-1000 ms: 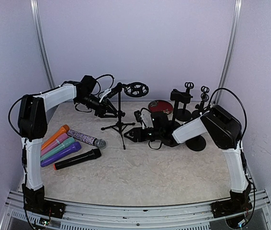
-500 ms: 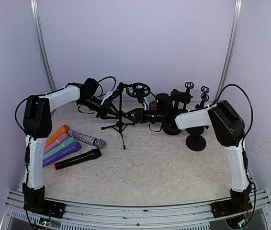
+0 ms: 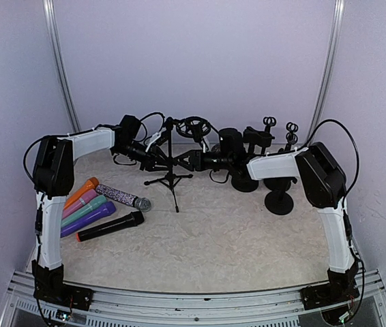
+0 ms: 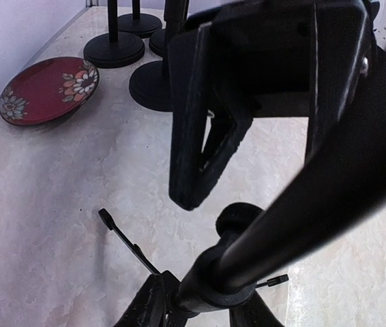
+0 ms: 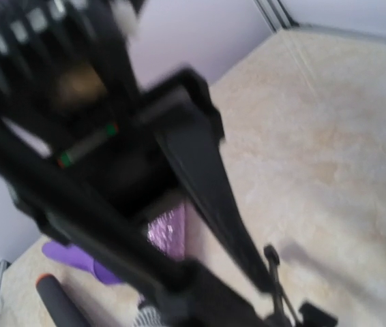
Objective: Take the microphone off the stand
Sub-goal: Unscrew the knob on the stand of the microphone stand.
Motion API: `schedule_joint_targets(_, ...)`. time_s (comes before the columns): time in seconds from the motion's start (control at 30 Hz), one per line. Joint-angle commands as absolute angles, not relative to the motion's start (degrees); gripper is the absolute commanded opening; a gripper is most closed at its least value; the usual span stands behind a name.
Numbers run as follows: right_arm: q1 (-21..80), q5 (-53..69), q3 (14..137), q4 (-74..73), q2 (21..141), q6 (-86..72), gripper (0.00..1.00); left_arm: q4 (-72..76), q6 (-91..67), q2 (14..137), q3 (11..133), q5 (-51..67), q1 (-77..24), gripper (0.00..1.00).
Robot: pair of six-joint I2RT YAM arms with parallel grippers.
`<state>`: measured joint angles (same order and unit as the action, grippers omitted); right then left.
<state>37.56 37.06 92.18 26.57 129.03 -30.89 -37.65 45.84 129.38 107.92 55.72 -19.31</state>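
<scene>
- A pale marbled desk (image 3: 206,238) carries a black tripod stand (image 3: 172,180), which stands upright toward the back
- The white-and-black left arm (image 3: 84,140) reaches in from the left of the stand, and the right arm (image 3: 275,165) reaches in from the right of it; both meet the stand at the lower half of its pole
- To the right of the stand is a cluster of black holders with round bases (image 3: 278,202); the right arm crosses in front of some of them
- To the left of the stand and nearer the front edge, six loose microphones (image 3: 84,210) lie flat: orange, pink, teal and purple side by side, with a glittery one and a black one with an orange end beside them
- A red flowered plate (image 4: 48,90) lies flat past the stand's feet, beside the holders; it shows only in the left wrist view
- A black ring mount (image 3: 195,126) sits just right of the stand's top
- The left tool (image 3: 157,159) is just left of the stand's pole; its wrist view shows a gap between its fingers (image 4: 206,143), with the pole slanting through it; I cannot tell whether it pinches the pole
- The right tool (image 3: 183,161) is just right of the pole, pointing at it; its wrist view is blurred, but it is partly open
- The microphone on the stand cannot be told apart from the dark tools and cables crowding the stand
</scene>
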Motion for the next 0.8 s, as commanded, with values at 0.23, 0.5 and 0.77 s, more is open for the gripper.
schedule_joint_targets(0.23,38.22,37.79,92.22,25.78,130.30,-31.15,0.43,-33.99,44.25,130.77,107.18,57.24,-20.57,0.17)
schedule_joint_targets(0.5,38.23,37.66,89.42,27.35,128.41,-30.95,0.21,-37.63,43.54,128.77,106.74,59.64,-21.53,0.01)
schedule_joint_targets(0.77,37.28,41.98,84.21,32.52,125.26,-35.18,0.03,-38.06,41.38,126.33,102.61,60.11,-23.52,0.00)
